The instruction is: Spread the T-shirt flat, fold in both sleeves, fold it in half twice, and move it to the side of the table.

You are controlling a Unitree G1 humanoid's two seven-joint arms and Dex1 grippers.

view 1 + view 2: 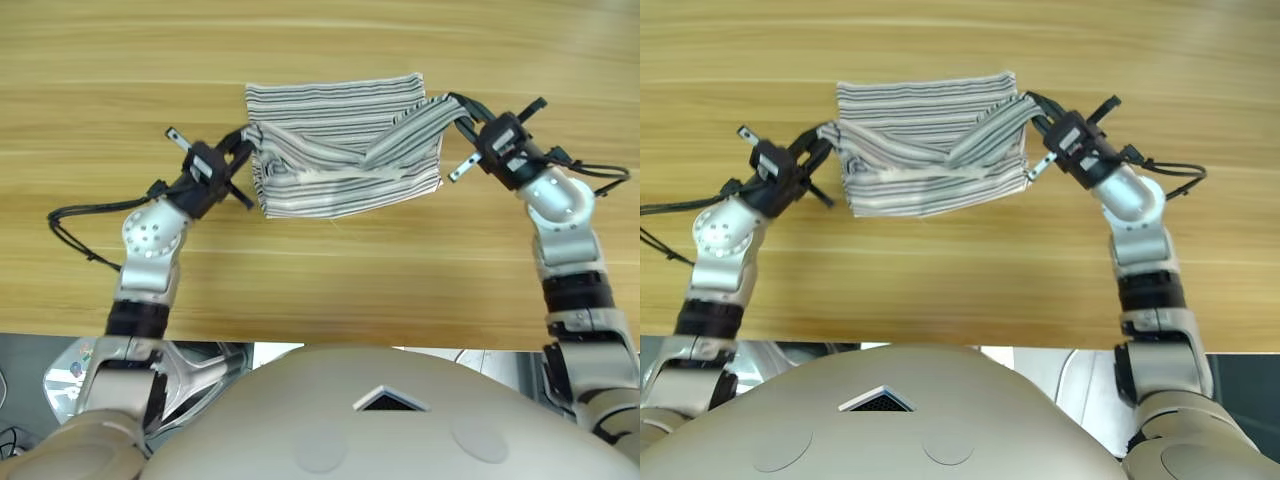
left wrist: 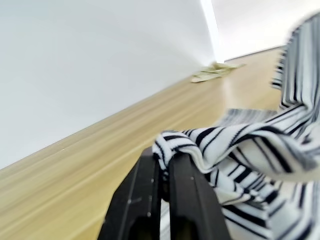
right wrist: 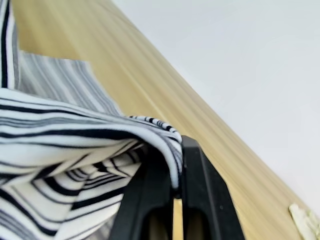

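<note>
Left jaws and right jaws clenched on opposite T-shirt (image 1: 335, 112) edges; pale cloth scrap (image 2: 215, 73) well apart on wooden table (image 1: 110, 70)

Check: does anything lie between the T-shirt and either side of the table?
Nothing visible does. The left tool and right tool pinch the T-shirt; a small pale object lies far off on the table.

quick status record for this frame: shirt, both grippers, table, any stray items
shirt: striped T-shirt, partly folded and bunched, lying mid-table
left gripper: left gripper shut on the T-shirt's left edge
right gripper: right gripper shut on its right edge, cloth lifted there
table: wooden table
stray: pale crumpled item far along the table, too small to identify
stage: folding under way; not yet moved to the side
</note>
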